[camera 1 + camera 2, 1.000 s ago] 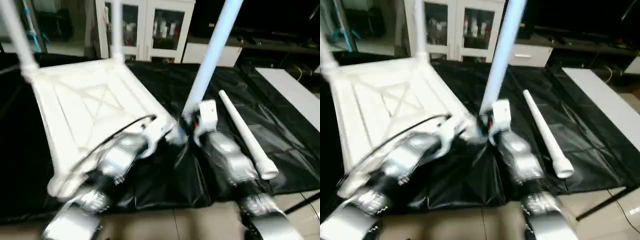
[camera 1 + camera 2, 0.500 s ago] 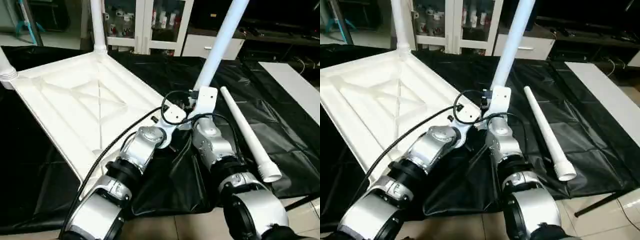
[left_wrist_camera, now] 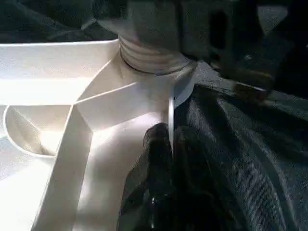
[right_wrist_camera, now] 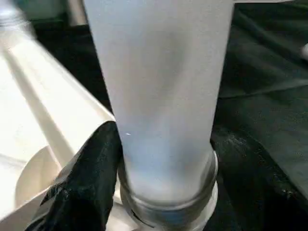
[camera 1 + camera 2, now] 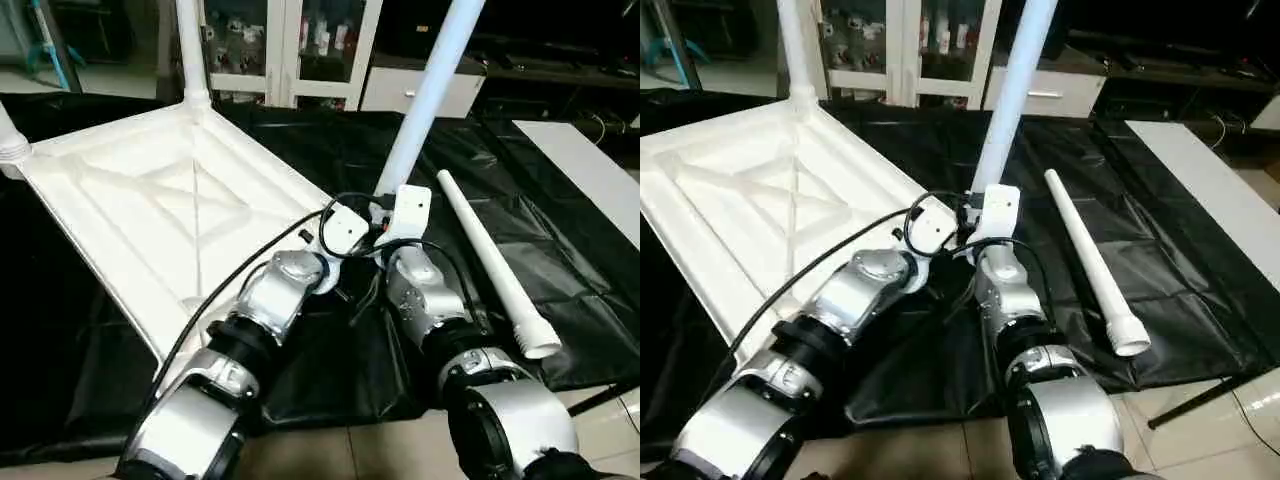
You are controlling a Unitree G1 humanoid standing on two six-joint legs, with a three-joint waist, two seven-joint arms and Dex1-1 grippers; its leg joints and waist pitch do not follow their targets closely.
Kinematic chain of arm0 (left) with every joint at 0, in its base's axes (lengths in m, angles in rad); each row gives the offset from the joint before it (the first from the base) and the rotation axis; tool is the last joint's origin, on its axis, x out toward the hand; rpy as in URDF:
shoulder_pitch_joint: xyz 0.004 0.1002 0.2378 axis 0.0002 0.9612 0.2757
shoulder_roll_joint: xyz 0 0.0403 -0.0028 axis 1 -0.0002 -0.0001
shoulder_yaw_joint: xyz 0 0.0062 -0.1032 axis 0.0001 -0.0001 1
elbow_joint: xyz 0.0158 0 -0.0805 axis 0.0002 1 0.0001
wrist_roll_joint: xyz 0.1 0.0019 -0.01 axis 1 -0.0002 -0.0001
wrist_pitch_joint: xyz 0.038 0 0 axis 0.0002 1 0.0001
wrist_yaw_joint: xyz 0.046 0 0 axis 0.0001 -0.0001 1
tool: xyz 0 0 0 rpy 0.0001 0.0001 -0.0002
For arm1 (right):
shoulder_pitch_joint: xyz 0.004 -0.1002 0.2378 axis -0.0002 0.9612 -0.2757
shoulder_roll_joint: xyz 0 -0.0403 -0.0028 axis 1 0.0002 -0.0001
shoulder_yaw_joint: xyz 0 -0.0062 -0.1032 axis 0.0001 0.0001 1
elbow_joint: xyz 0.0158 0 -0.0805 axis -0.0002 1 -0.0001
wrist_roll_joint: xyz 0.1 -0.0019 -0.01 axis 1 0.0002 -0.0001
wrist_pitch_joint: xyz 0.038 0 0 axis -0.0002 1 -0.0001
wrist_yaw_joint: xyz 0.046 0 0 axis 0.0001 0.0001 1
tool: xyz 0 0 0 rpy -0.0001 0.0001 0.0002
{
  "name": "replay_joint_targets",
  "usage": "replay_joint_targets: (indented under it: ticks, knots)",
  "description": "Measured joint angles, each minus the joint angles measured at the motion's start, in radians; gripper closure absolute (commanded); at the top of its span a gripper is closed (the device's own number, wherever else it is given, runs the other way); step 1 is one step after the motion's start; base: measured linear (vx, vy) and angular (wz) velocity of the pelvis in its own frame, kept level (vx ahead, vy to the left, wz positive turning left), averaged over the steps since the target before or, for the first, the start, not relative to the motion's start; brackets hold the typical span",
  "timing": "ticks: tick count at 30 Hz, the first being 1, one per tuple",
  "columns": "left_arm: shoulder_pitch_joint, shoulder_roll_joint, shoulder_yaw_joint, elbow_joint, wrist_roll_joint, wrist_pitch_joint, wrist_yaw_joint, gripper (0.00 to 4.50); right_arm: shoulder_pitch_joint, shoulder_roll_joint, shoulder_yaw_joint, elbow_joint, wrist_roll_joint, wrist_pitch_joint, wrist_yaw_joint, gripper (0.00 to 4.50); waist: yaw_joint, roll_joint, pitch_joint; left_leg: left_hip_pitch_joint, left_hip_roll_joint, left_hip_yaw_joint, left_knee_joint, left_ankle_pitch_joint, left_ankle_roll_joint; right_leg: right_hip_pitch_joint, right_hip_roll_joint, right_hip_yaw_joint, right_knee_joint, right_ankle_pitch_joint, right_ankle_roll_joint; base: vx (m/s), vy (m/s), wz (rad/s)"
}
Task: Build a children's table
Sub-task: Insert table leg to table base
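Table top: upside down on the black-draped worktable, ribs up, toward its left side.
Standing leg: upright in the top's near right corner socket.
Loose leg: lying on the cloth, right of that corner.
Left gripper: fingers pinched on the top's thin rim beside the socket.
Right gripper: a finger on each side of the standing leg's base; whether it clamps, cannot tell.

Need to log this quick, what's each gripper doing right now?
Left gripper: shut on the rim of the white plastic tabletop.
Right gripper: at the upright white tube leg; grip cannot be told.
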Motion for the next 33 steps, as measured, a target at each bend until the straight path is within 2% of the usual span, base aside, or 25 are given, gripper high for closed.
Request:
replay_joint_targets:
  ticks: [3,5,7,8,9,13,17,21,25,33]
  knots:
    - [0.024,0.039,-0.011,-0.047,-0.001,-0.008,-0.054,4.5,0.033,-0.024,0.021,-0.054,0.001,0.023,0.06,1.02,0.006,0.002,0.002,0.0,0.0,0.0,0.0,0.0,0.0,0.0,0.0,0.0,0.001,0.0,-0.001,0.0,0.0,0.0]
    - [0.046,0.066,-0.026,-0.086,-0.007,-0.012,-0.099,4.5,0.072,-0.055,0.047,-0.117,0.001,0.051,0.133,0.67,0.012,0.004,0.003,-0.001,0.0,0.001,0.001,0.0,0.001,0.0,0.0,0.0,0.0,0.0,-0.001,0.0,0.0,0.0]
    - [0.068,0.091,-0.038,-0.126,-0.01,-0.017,-0.139,4.5,0.112,-0.091,0.069,-0.187,0.0,0.082,0.198,0.64,0.017,0.004,0.003,-0.001,0.0,0.001,0.001,0.0,0.001,0.0,0.0,0.0,0.0,0.0,-0.001,0.0,0.0,0.0]
    - [0.091,0.12,-0.05,-0.165,-0.017,-0.024,-0.186,4.5,0.161,-0.135,0.095,-0.269,0.005,0.125,0.278,0.56,0.023,0.004,0.003,0.0,0.0,0.001,0.0,0.0,0.001,0.0,0.0,0.0,0.0,-0.001,-0.001,0.0,0.0,0.0]
    - [0.101,0.138,-0.055,-0.181,-0.024,-0.031,-0.211,4.5,0.179,-0.152,0.105,-0.305,0.013,0.144,0.321,0.26,0.025,0.005,0.004,0.0,0.0,0.001,0.0,0.0,0.001,0.0,0.0,0.0,0.0,-0.001,-0.001,0.0,0.0,0.0]
    - [0.141,0.207,-0.069,-0.246,-0.04,-0.049,-0.317,4.5,0.244,-0.236,0.142,-0.431,0.035,0.216,0.479,0.03,0.027,0.006,0.004,0.002,0.0,0.0,0.001,0.0,0.001,0.002,-0.001,0.0,0.001,-0.001,-0.001,0.0,0.0,0.0]
    - [0.194,0.303,-0.094,-0.332,-0.067,-0.079,-0.447,4.5,0.323,-0.366,0.212,-0.565,0.062,0.264,0.694,0.03,0.032,0.006,0.005,0.003,0.0,0.0,0.002,0.0,0.001,0.004,-0.001,0.001,0.001,-0.001,-0.001,0.0,0.0,0.0]
    - [0.234,0.425,-0.124,-0.437,-0.104,-0.079,-0.611,4.5,0.38,-0.481,0.242,-0.657,0.105,0.322,0.902,0.03,0.036,0.006,0.004,0.004,0.0,0.0,0.002,0.0,0.002,0.004,-0.001,0.001,0.001,-0.001,-0.001,0.0,0.0,0.0]
    - [0.25,0.481,-0.149,-0.497,-0.115,-0.064,-0.697,4.5,0.384,-0.529,0.263,-0.683,0.108,0.361,1.005,0.03,0.038,0.005,0.003,0.004,0.0,0.001,0.003,0.0,0.002,0.005,-0.001,0.001,0.002,-0.001,-0.001,0.0,0.0,0.0]
    - [0.249,0.485,-0.167,-0.509,-0.103,-0.069,-0.721,4.5,0.384,-0.554,0.326,-0.734,0.102,0.387,1.084,0.03,0.055,0.003,0.002,0.006,0.0,0.001,0.005,0.0,0.002,0.007,-0.001,0.002,0.003,-0.001,-0.002,0.0,0.0,0.0]
